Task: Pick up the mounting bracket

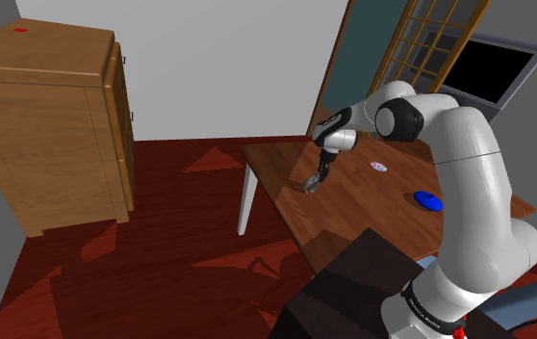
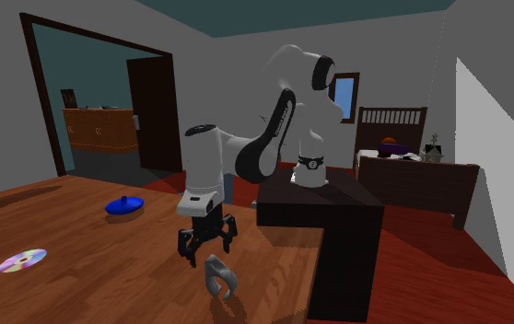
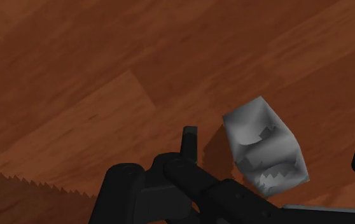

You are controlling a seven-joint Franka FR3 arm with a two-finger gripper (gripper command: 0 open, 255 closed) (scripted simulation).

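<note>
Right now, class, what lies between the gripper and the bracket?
Nothing. In the second exterior view the open gripper hangs just above the bracket, and only bare table shows behind the gap.

White arm (image 1: 469,144) arched forward, black tool (image 2: 207,250) tip-down, fingers (image 3: 189,137) wide apart.

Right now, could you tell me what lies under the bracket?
The grey bracket rests on the brown wooden table; its own body hides the spot right beneath it.
</note>
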